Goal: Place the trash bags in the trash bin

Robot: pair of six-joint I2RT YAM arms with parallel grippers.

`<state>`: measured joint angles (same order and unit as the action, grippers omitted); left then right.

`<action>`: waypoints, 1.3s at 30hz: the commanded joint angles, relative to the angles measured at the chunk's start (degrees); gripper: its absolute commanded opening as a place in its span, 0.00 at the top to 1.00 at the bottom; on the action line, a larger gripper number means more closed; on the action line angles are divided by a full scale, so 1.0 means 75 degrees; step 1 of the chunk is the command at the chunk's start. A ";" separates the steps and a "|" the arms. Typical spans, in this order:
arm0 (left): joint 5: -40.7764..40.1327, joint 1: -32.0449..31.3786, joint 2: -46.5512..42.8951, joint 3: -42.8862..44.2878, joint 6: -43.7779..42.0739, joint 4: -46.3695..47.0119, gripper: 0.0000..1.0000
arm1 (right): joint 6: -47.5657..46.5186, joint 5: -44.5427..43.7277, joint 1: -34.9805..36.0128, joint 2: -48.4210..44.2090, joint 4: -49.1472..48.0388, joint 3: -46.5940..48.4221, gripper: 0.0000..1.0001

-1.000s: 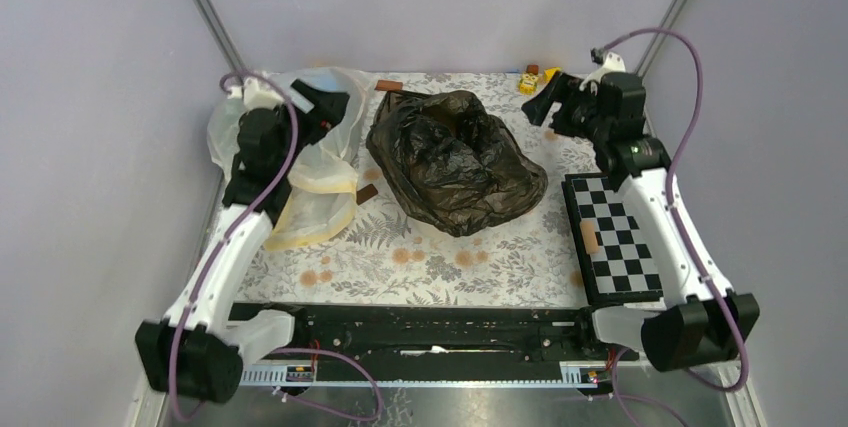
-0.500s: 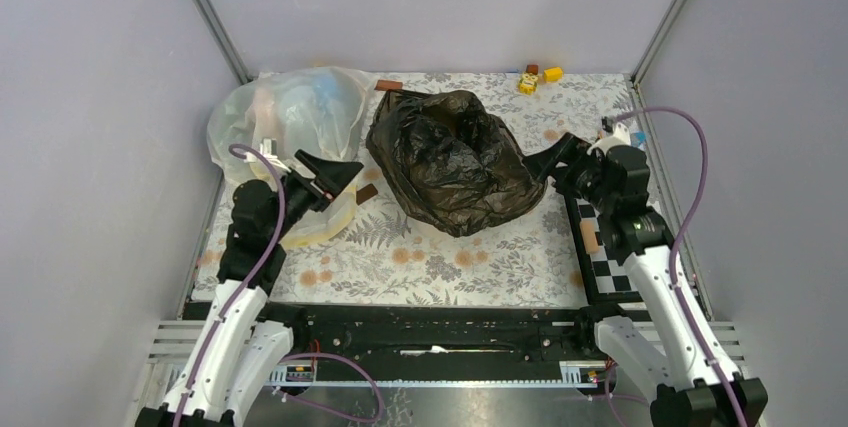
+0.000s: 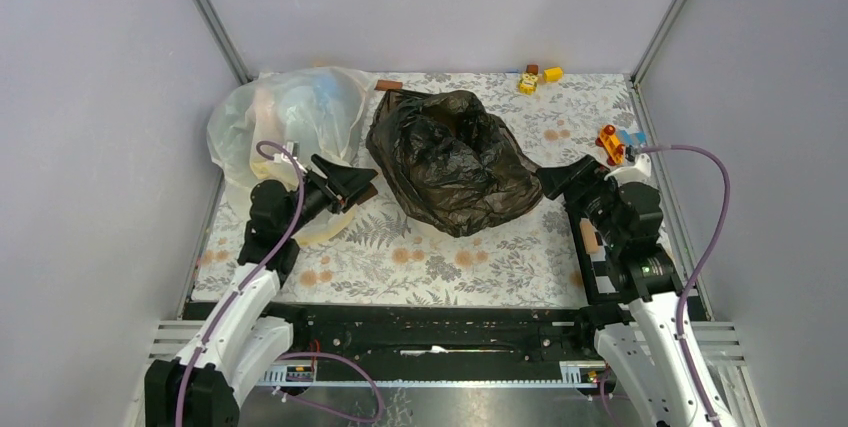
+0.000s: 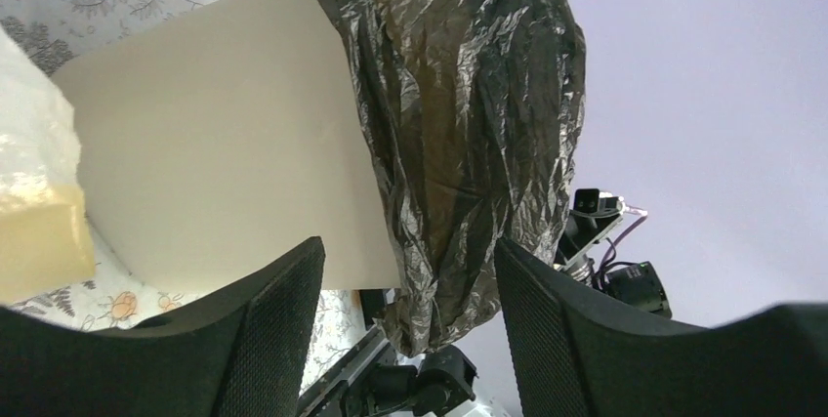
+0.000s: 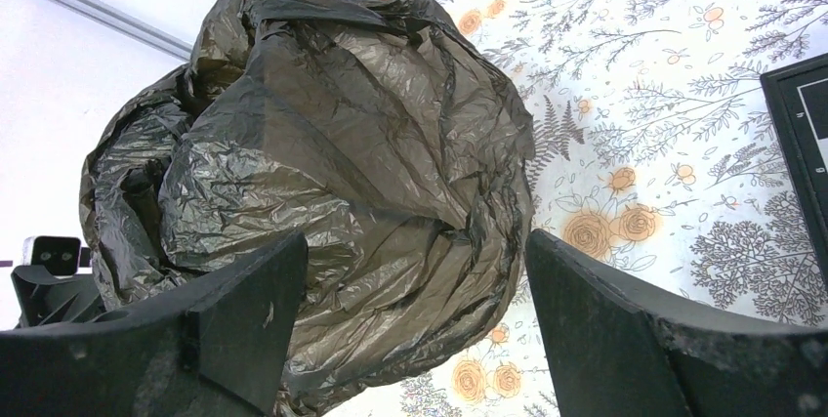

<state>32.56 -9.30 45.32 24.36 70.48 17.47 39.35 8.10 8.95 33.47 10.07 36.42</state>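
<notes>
**A:** Where is the black trash bag (image 3: 455, 162)?

**B:** It is draped over the rim of a bin in the middle of the desk (image 3: 440, 257). It lines the trash bin (image 3: 312, 227).

**A:** And the bin?

**B:** It is under the black bag, to the right of a whitish translucent bag (image 3: 275, 117). Its cream wall fills much of the left wrist view.

**A:** What do the fingers do?

**B:** The left gripper (image 3: 350, 185) is raised between the whitish bag and the bin, its fingers spread and holding nothing. The right gripper (image 3: 556, 175) is just beside the black bag's right edge, near a checkered board (image 3: 600, 272). Its fingers are also spread and empty. Small toy blocks (image 3: 535, 77) lie at the far edge.
</notes>
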 commanded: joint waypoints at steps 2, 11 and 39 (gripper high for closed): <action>0.0327 -0.0109 0.0417 -0.0134 0.0244 0.1486 0.36 | -0.0082 -0.0380 0.0026 -0.0286 0.0161 -0.0033 0.12; 0.0056 -0.0654 0.1407 0.0046 0.0334 0.2393 0.43 | -0.0178 -0.0403 0.0020 -0.0390 0.0109 -0.0416 0.13; -0.1215 -0.0817 0.1812 -0.0551 -0.1563 0.1050 1.00 | 0.0319 -0.0172 0.0025 0.0597 -0.1265 -0.0773 0.35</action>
<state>25.47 -15.31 58.61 22.33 64.40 27.53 43.18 8.99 8.95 36.82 3.88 26.41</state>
